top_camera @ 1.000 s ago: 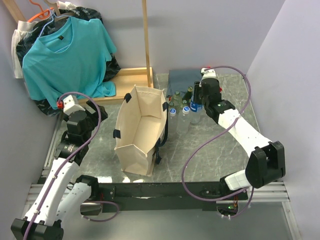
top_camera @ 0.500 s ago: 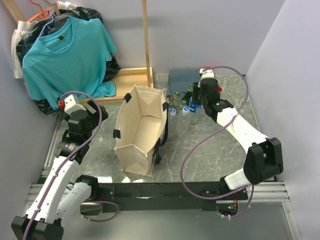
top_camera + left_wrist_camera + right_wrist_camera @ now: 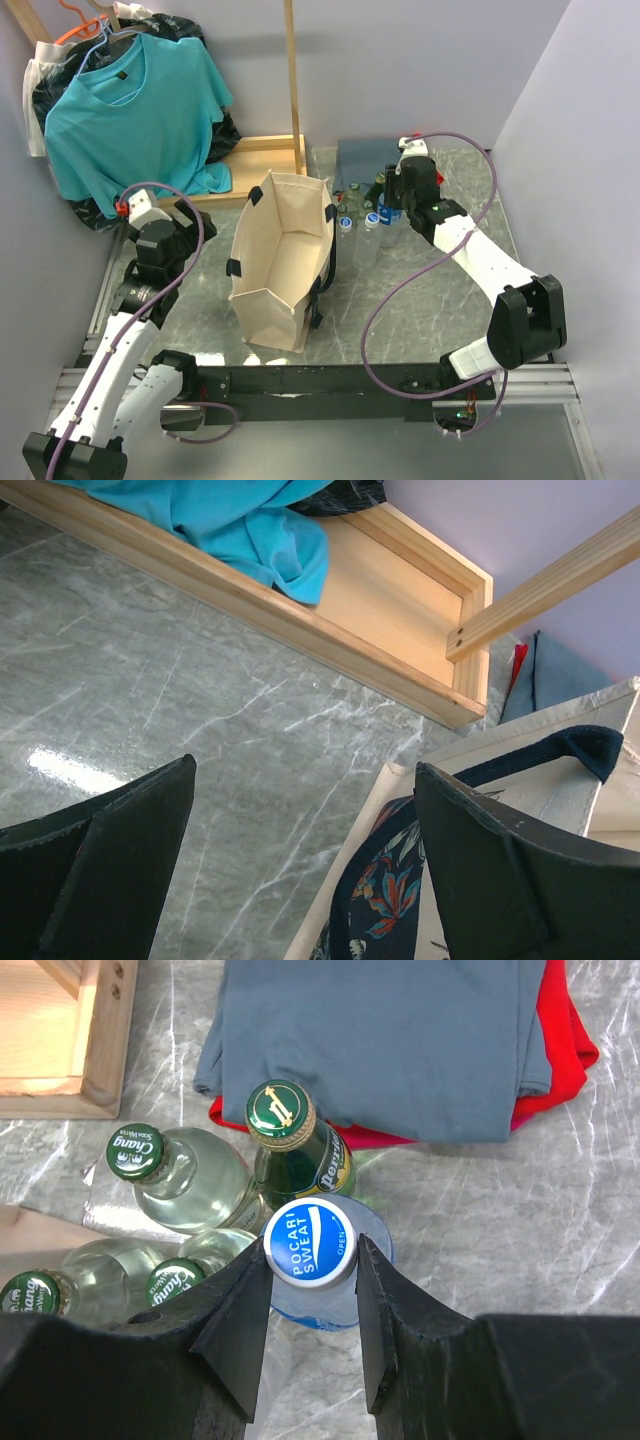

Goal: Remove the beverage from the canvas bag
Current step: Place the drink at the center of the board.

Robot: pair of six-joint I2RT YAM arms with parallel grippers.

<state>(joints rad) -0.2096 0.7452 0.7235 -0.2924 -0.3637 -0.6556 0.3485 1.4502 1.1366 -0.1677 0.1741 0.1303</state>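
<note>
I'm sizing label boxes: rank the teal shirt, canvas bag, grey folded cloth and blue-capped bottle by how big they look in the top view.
Largest to smallest:
1. teal shirt
2. canvas bag, somewhat smaller
3. grey folded cloth
4. blue-capped bottle, clearly smallest and partly hidden

glossy marble-look table [image 3: 430,300], matt canvas bag [image 3: 265,300], clear plastic bottle [image 3: 310,1247], smooth wooden frame [image 3: 390,600].

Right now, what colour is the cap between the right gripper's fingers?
The cap is blue with white lettering; the right wrist view shows it best.
</note>
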